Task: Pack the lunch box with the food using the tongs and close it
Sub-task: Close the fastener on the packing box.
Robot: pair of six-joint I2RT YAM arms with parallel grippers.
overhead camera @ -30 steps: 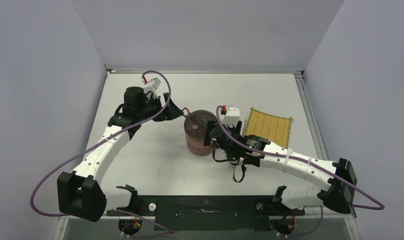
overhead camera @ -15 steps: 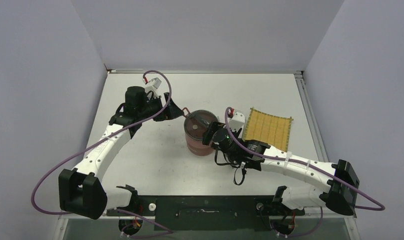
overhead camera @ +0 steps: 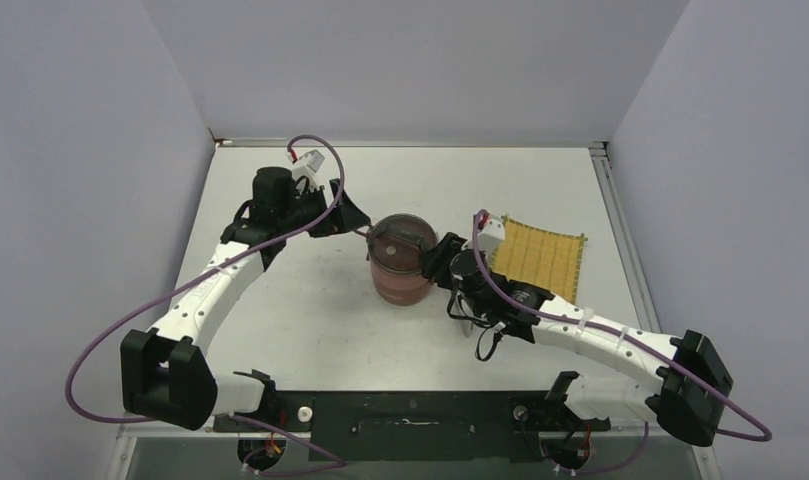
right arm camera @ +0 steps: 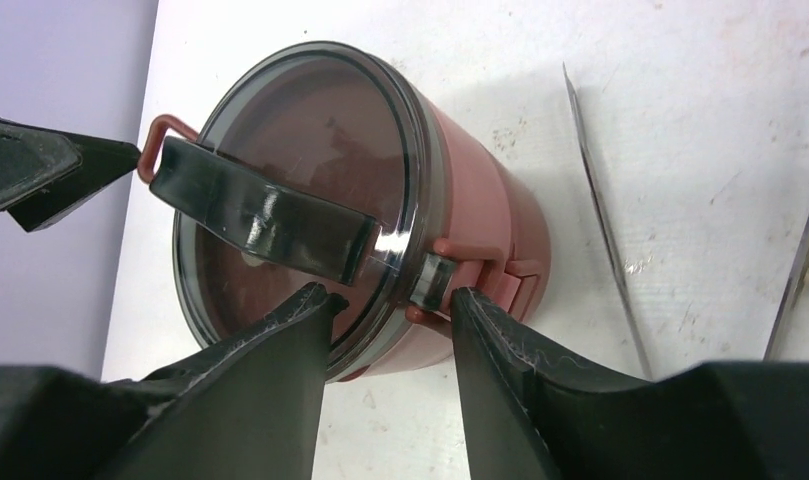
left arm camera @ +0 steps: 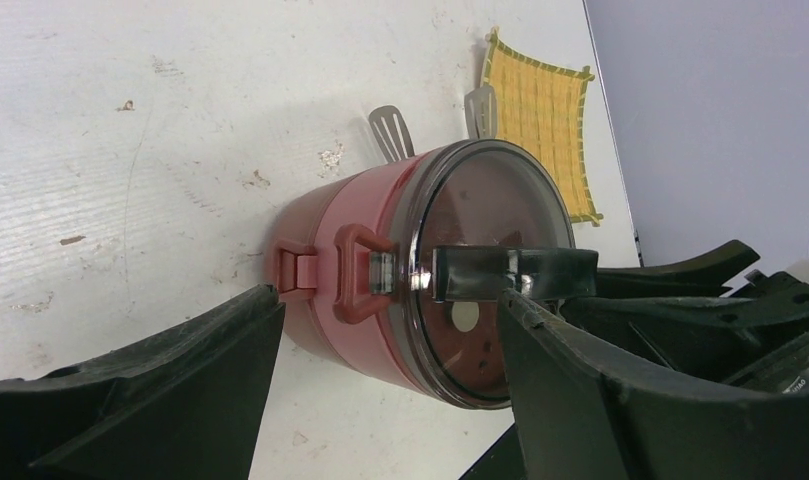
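Lunch box mid counter, stacked, lid on. Tongs flat just beside it. Right tool narrowish, straddling right clasp, nothing pinched yet. Left tool wide, empty, flanking other clasp. Tip imo: push clasp square, brace opposite side, else box probably slides.

Left arm: stretched far from near-left, wrist turned right.
Left pincer: fingers wide apart.
Right arm: low, reaching left from near-right.
Right pincer: fingers narrowly apart.
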